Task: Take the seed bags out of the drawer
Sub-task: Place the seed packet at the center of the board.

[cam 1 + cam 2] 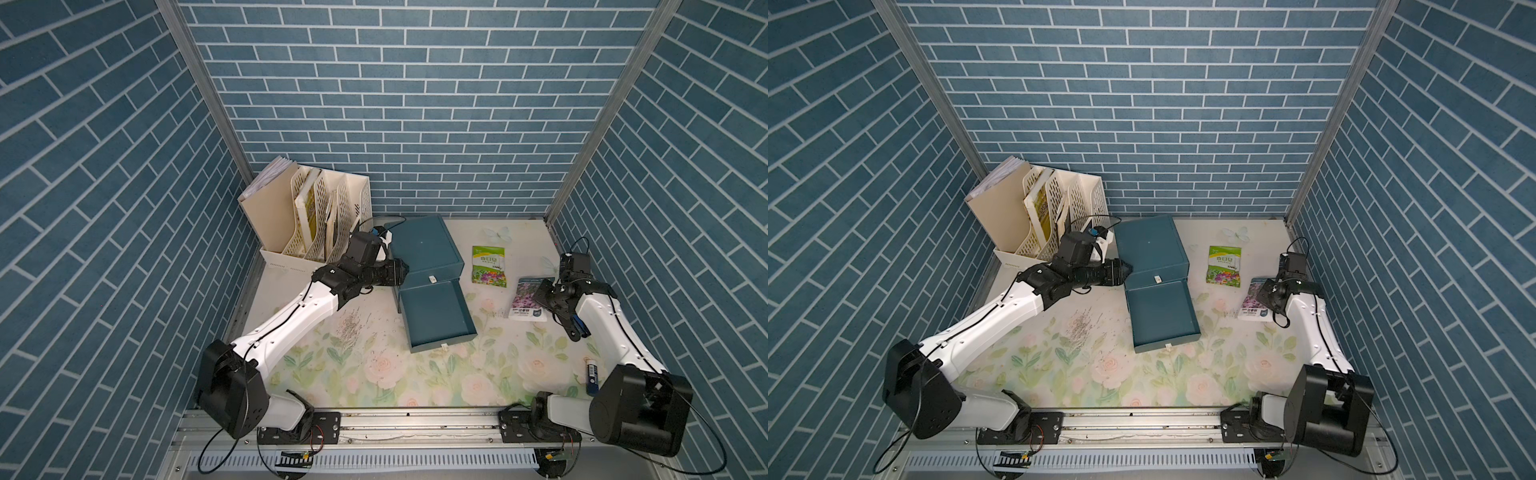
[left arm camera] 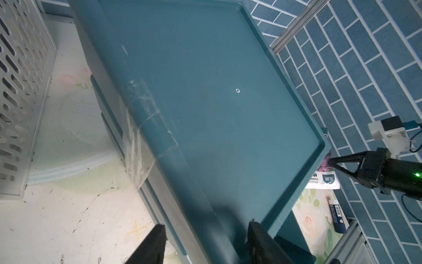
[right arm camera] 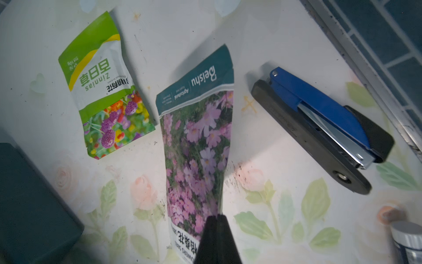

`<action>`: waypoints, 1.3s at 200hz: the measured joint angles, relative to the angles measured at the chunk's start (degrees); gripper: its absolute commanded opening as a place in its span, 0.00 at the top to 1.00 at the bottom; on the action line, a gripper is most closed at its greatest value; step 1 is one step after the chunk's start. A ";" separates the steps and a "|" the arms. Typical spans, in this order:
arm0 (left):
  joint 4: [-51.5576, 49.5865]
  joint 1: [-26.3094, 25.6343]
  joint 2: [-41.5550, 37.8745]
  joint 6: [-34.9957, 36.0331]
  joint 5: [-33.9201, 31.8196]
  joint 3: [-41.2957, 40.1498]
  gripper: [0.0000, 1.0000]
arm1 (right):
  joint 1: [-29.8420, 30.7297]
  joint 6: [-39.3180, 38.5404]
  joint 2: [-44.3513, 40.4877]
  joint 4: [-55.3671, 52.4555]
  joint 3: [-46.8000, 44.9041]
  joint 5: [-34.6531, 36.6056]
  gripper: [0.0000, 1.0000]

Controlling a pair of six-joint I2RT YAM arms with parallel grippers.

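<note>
Low in the right wrist view, my right gripper pinches the glossy pink-purple flowered seed bag; left gripper clamps the teal drawer cabinet.

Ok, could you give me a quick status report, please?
Left gripper clamped on cabinet; right gripper shut on pink-purple bag. Green-white bag on table; drawer looks empty. Stapler alongside, apart.

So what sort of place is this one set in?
Looks like a staged home-office corner in a robot cell: printed blue-brick walls, a floral tabletop, a cream file rack of folders, a teal drawer cabinet.
</note>
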 measured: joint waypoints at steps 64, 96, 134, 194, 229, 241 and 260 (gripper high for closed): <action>0.00 0.00 0.02 0.02 0.09 0.00 0.39 | -2.62 -2.69 8.11 5.42 -2.99 -0.66 1.00; 0.00 0.00 0.02 0.02 0.09 0.00 0.39 | -2.84 -3.63 10.69 5.75 -2.95 0.79 0.83; 0.00 0.07 0.02 0.07 0.15 0.00 0.39 | -2.89 -4.59 11.06 5.62 -2.56 1.90 0.63; 0.00 0.07 0.02 0.28 0.26 0.00 0.39 | -0.50 -5.29 5.18 3.41 -2.12 -0.79 0.49; 0.00 0.09 0.04 0.48 0.28 0.00 0.39 | 6.01 -5.27 -0.09 -0.11 0.04 -4.52 0.35; 0.00 0.11 0.04 0.50 0.28 0.00 0.39 | 8.96 -5.11 -1.81 -1.33 0.98 -5.64 0.31; 0.00 0.11 0.04 0.55 0.26 0.00 0.39 | 13.99 -4.66 -4.42 -3.28 2.25 -6.95 0.28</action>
